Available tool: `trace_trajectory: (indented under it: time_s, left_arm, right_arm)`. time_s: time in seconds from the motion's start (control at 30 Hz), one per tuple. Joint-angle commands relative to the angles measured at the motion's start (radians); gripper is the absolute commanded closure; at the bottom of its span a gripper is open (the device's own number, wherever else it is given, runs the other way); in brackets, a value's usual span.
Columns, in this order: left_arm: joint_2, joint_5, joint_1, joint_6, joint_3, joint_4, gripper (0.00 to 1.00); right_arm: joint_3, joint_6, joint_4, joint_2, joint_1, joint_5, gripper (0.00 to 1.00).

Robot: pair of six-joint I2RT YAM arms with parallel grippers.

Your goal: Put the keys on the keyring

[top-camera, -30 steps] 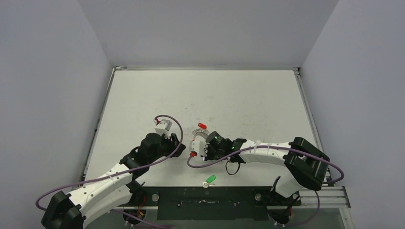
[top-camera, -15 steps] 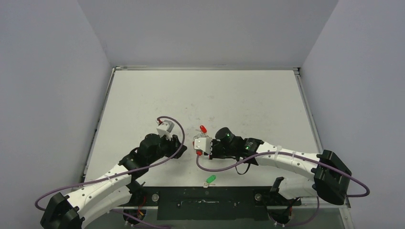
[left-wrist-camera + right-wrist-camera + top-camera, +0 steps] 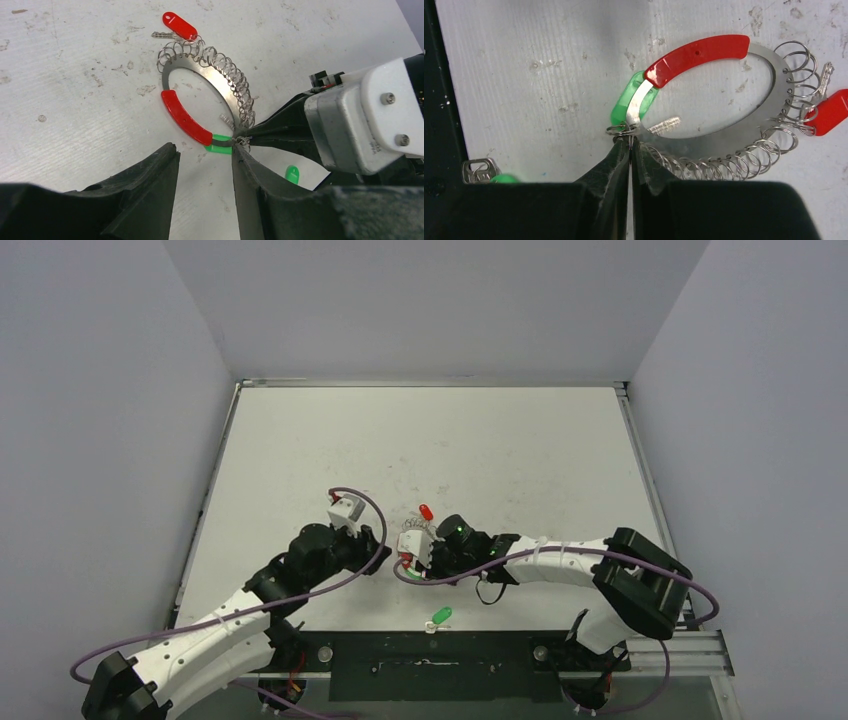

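Green key [image 3: 622,111] partly beneath keyring [image 3: 744,136]

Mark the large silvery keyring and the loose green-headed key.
Large silvery keyring [image 3: 696,54], right wrist view, its red sleeve.
Loose green-headed key [image 3: 440,616], top external view, green plastic head.

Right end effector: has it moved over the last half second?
Yes. In the top view the right end effector has shifted slightly left and toward the near edge, closer to the loose green key, which has stayed put.
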Motion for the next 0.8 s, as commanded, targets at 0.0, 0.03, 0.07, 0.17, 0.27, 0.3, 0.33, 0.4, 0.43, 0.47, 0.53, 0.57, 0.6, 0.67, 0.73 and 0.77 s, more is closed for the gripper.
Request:
trace_trajectory:
  time_s: [0.0,0.03,0.07,0.17,0.27,0.3,0.33,0.4,0.43,0.47,0.53,0.57,0.6,0.67,0.73,0.77]
  left_arm:
    - [-0.035,-0.045,-0.008,0.005,-0.001,-0.027,0.59]
    - [-0.04,-0.047,-0.007,0.005,-0.003,-0.03,0.59]
    - [-0.045,-0.05,-0.007,0.006,-0.004,-0.032,0.59]
    - [-0.057,-0.054,-0.007,0.005,-0.009,-0.038,0.59]
    - [-0.067,-0.057,-0.009,0.003,-0.015,-0.04,0.59]
    - [-0.07,-0.057,-0.008,0.001,-0.017,-0.04,0.59]
    - [-0.071,-0.058,-0.008,0.0,-0.019,-0.039,0.58]
    - [-0.074,-0.059,-0.008,-0.001,-0.023,-0.038,0.58]
    - [-0.074,-0.058,-0.009,-0.002,-0.024,-0.038,0.58]
    - [-0.074,-0.058,-0.009,-0.004,-0.026,-0.04,0.58]
    - [-0.076,-0.058,-0.009,-0.004,-0.026,-0.045,0.58]
    - [-0.077,-0.058,-0.008,-0.005,-0.026,-0.045,0.58]
    - [-0.077,-0.058,-0.008,-0.005,-0.027,-0.048,0.58]
    - [-0.081,-0.058,-0.009,-0.006,-0.028,-0.048,0.58]
    - [-0.081,-0.058,-0.008,-0.005,-0.028,-0.047,0.58]
    - [-0.081,-0.058,-0.008,-0.006,-0.029,-0.048,0.58]
  right_arm:
    - [0.003,0.085,0.181,0.034,0.008,-0.025,0.92]
    - [0.003,0.089,0.184,0.04,0.008,-0.023,0.91]
    - [0.002,0.093,0.186,0.04,0.009,-0.02,0.9]
    - [-0.017,0.1,0.201,0.01,0.01,-0.006,0.83]
    - [-0.039,0.102,0.207,-0.035,0.01,0.012,0.79]
    - [-0.043,0.102,0.204,-0.047,0.01,0.018,0.78]
    - [-0.044,0.098,0.192,-0.056,0.011,0.021,0.78]
    - [-0.043,0.091,0.175,-0.065,0.01,0.019,0.78]
    - [-0.043,0.082,0.165,-0.069,0.01,0.016,0.78]
    - [-0.043,0.076,0.16,-0.072,0.01,0.015,0.78]
    - [-0.041,0.061,0.144,-0.073,0.01,0.02,0.78]
    - [-0.041,0.052,0.138,-0.073,0.01,0.02,0.78]
    - [-0.041,0.045,0.133,-0.073,0.01,0.02,0.77]
    - [-0.034,0.031,0.116,-0.072,0.011,0.021,0.77]
    - [-0.022,0.016,0.093,-0.066,0.012,0.012,0.75]
    - [-0.017,0.01,0.083,-0.064,0.013,0.007,0.75]
